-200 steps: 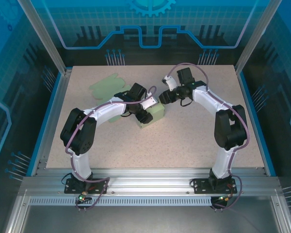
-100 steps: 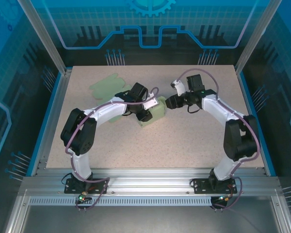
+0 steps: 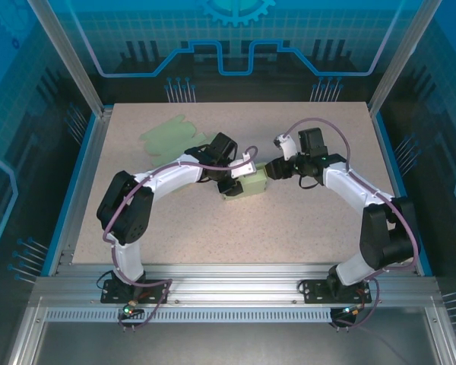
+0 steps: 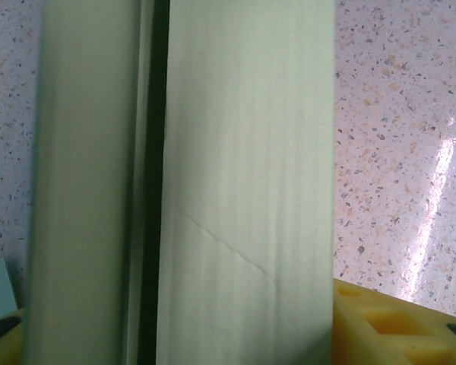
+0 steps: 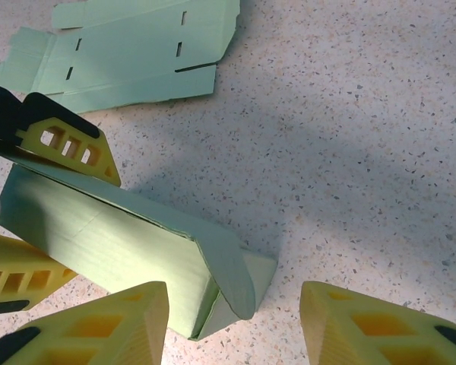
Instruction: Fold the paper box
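your right gripper (image 3: 274, 169) has swung in, jaws apart, to the paper box (image 3: 252, 185) mid-worktop, which your left gripper (image 3: 235, 181) holds clamped; looks like the end flap (image 5: 251, 275) gets tucked next.

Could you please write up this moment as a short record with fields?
paper box: partly folded, the end facing the right arm not yet closed
left gripper: clamped across the box's body
right gripper: open, fingers either side of the box's end
flat blank: unfolded, lying on the far-left part of the table
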{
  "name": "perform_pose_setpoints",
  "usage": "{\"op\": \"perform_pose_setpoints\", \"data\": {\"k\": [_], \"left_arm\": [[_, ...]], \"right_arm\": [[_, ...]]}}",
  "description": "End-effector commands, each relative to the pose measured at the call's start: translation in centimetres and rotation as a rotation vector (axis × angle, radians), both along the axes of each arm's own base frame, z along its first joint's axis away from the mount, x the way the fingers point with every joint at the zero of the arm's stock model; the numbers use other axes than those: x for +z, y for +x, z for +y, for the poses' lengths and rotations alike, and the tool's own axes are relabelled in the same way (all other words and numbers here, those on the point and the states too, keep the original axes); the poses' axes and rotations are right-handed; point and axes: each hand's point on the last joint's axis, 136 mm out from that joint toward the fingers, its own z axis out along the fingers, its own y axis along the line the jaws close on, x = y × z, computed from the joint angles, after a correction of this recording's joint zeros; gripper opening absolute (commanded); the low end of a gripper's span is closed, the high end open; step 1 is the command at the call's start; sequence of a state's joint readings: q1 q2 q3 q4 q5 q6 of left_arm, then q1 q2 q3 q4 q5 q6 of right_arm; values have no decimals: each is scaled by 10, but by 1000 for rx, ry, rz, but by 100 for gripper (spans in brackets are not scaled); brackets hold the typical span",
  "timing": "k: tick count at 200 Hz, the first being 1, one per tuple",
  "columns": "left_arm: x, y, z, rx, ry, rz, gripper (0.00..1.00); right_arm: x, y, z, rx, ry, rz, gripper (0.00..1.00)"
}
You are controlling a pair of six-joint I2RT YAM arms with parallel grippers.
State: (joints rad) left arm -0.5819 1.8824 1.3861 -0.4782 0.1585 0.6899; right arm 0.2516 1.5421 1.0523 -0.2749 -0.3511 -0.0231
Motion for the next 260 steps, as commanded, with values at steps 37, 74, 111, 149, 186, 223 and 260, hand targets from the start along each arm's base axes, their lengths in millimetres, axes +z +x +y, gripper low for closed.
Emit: {"op": "perform_pose_setpoints", "data": {"k": [37,74,111,149,186,223,260], "left_arm": [[2,-3,-8,-47,-17,17,55],[1,-3,-9,-48,-19,18,55],[-2,-2,-7,-47,-3,17,55],[-2,-1,-7,-50,-2,12,55],[-5,2,-6,-35,6,12,55],[-9,6,-6,-9,22,28,54],[-9,8,-7,-1,18,29,54]], "right_arm": [[-10,9,2,12,9,30,48],[-6,13,7,21,38,24,39],[4,13,15,38,48,8,38],[7,13,20,51,34,8,29],[2,15,20,33,15,32,12],[-1,12,24,1,31,68,5],[-6,9,29,-7,-4,72,2]]}}
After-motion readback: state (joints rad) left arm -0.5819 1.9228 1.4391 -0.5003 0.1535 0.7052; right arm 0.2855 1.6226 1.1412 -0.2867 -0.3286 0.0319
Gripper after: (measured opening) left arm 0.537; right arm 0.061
